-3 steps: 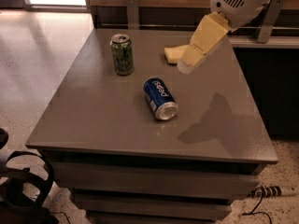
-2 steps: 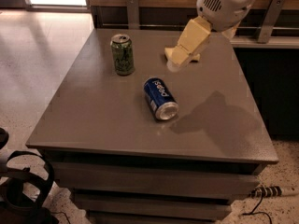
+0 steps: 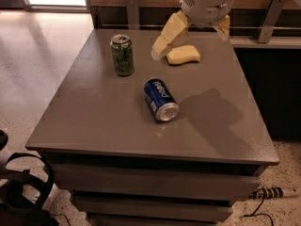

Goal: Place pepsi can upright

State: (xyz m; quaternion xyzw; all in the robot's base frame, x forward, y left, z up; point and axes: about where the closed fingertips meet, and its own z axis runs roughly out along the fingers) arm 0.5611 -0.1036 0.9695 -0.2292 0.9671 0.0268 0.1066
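We see one grey desk [image 3: 94, 126] filling most of the view, standing on a pale speckled floor [image 3: 37, 55]. Above its far edge hangs the one gripper [image 3: 190, 44], under a round white housing. Its two yellowish fingers [image 3: 168, 36] stand wide apart and hold nothing. The one nearer the cans slants down toward the desk, and the other shows only in part at the housing's far side. The pepsi can [image 3: 161, 99] lies on its side near the middle of the desk, well apart from the gripper and nearer to us, with one silver end turned toward us and to the right. White "pepsi" lettering runs along its blue side and reads upside down from here. There are two cans in all: the green can [image 3: 122, 55] stands upright toward the far left of the desk, patterned, with no writing we can read. One yellow sponge [image 3: 183, 54] lies flat under the gripper, well below the lower fingertip; they do not touch. One power strip [image 3: 270, 192] lies on the floor at the right.
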